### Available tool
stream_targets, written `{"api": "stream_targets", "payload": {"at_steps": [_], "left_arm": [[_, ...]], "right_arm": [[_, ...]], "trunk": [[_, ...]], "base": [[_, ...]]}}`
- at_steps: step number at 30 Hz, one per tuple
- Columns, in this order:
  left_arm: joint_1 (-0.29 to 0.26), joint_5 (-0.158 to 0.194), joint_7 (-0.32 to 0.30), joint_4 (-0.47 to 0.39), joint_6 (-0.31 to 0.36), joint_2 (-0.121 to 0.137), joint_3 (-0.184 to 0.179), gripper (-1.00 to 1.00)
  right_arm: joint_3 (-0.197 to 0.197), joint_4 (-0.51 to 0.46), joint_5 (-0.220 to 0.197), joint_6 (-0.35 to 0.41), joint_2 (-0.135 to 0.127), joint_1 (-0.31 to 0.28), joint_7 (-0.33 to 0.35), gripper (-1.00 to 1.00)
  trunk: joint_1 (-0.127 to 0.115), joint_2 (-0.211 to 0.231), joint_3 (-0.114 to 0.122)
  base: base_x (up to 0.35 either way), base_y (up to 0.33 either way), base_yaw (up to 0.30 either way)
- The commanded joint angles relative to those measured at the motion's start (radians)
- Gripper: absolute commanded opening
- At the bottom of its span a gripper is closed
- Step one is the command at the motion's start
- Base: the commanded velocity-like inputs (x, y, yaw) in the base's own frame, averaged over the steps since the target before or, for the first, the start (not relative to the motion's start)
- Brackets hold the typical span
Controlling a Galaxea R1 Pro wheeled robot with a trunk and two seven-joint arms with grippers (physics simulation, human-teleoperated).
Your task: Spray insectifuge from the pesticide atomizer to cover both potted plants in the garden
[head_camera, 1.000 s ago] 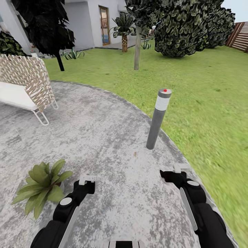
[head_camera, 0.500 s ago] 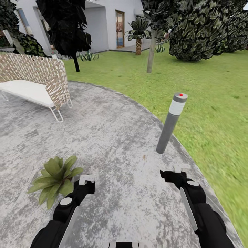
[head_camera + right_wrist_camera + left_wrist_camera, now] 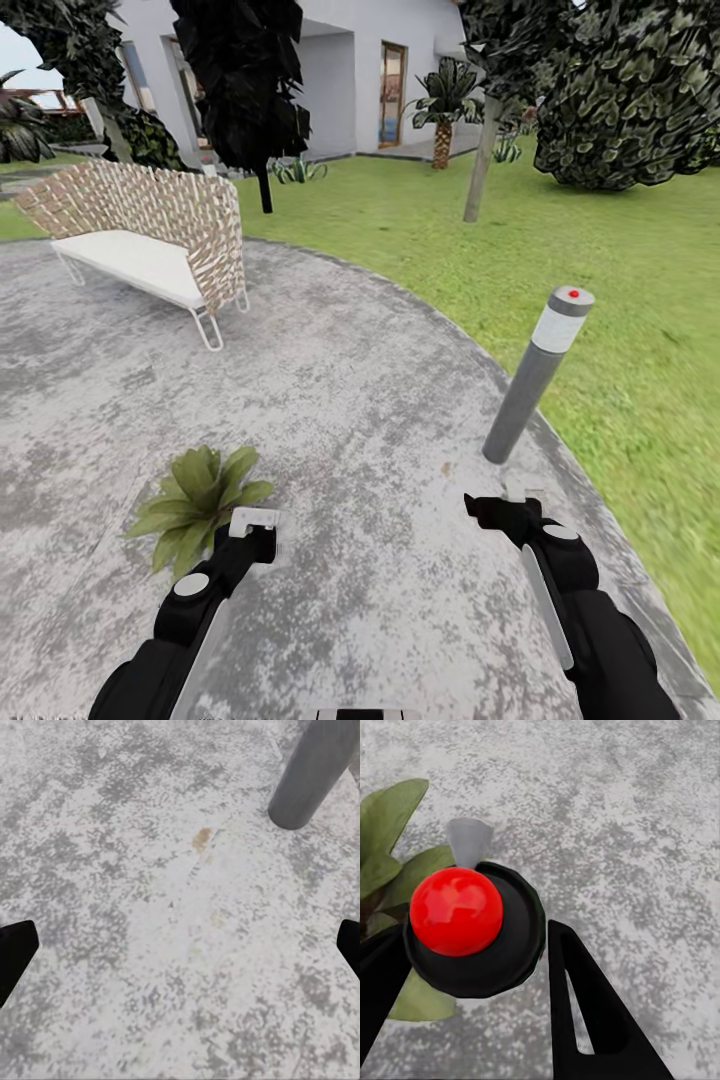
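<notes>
Patio [image 3: 330, 400] edge curving past bollard lamp [image 3: 535, 375]; potted plant [image 3: 200, 495] beside closed left end effector [image 3: 253, 522] gripping a red-capped object [image 3: 457, 911]; right end effector [image 3: 505, 505] open.

Bare paved patio [image 3: 330, 400] runs wide open ahead between both arms. Potted plant [image 3: 198, 500] crowds the left gripper [image 3: 254, 520]; grey bollard lamp [image 3: 535, 372] stands just beyond the right gripper [image 3: 512, 497].

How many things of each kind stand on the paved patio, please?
Potted plants: 1
Benches: 1
Bollard lamps: 1
Total: 3
</notes>
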Motion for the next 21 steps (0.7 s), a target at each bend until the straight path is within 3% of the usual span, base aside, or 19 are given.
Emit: {"api": "stream_targets", "payload": {"at_steps": [1,21], "left_arm": [[-0.001,0.0,0.001,-0.001,0.006,0.0,-0.001,-1.0],[-0.001,0.0,0.001,-0.001,0.005,-0.002,-0.001,-1.0]], "right_arm": [[0.0,-0.001,0.0,0.005,0.0,0.0,0.0,1.0],[0.0,0.0,0.0,0.005,0.0,0.0,0.0,1.0]], "trunk": [[-0.004,0.007,0.004],[-0.081,0.147,0.089]], "base": [[0.0,0.0,0.229],[0.0,0.0,0.229]]}}
